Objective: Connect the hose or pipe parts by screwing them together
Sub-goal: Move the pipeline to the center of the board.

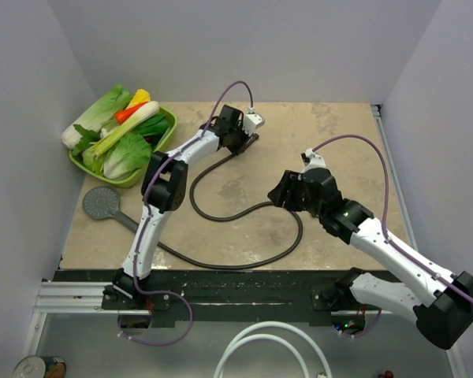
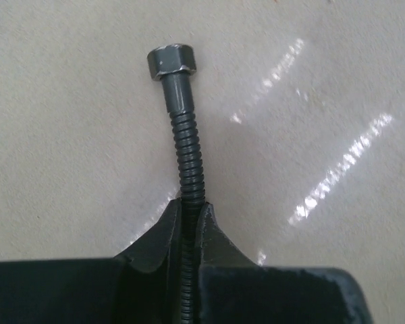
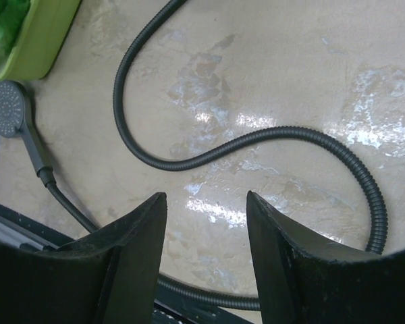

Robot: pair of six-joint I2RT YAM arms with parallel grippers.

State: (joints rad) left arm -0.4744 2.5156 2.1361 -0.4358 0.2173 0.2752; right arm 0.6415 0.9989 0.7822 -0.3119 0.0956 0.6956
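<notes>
The left fingers (image 1: 251,142) (image 2: 170,226) are reaching out over the far middle of the desk (image 1: 339,134) and are pinching the hose (image 1: 244,264) (image 2: 189,162) tightly, squeezed together as far as the ribbed tube between them allows. They are gripping it a little way behind its end nut (image 2: 172,61), which is sticking out past the fingertips and sitting just above or on the pale surface; which of the two cannot be told.

From that grip the hose is running toward the near side, curving in an S across the middle of the desk (image 3: 256,138), sweeping round in a wide loop near the near edge and heading left to the shower head (image 1: 102,202) (image 3: 7,108). The shower head is lying face up at the left edge of the desk, its handle meeting the hose's other end.

The right fingers (image 1: 277,195) (image 3: 148,229) are hanging over the middle of the desk, right of the S-curve, standing about halfway apart and holding nothing; the hose is passing below the gap between them without touching them.

A green tray (image 1: 169,126) (image 3: 47,40) is sitting in the far left corner, holding vegetables (image 1: 126,126), just beyond the shower head. A white tube (image 1: 260,342) is looping below the near edge of the desk.
</notes>
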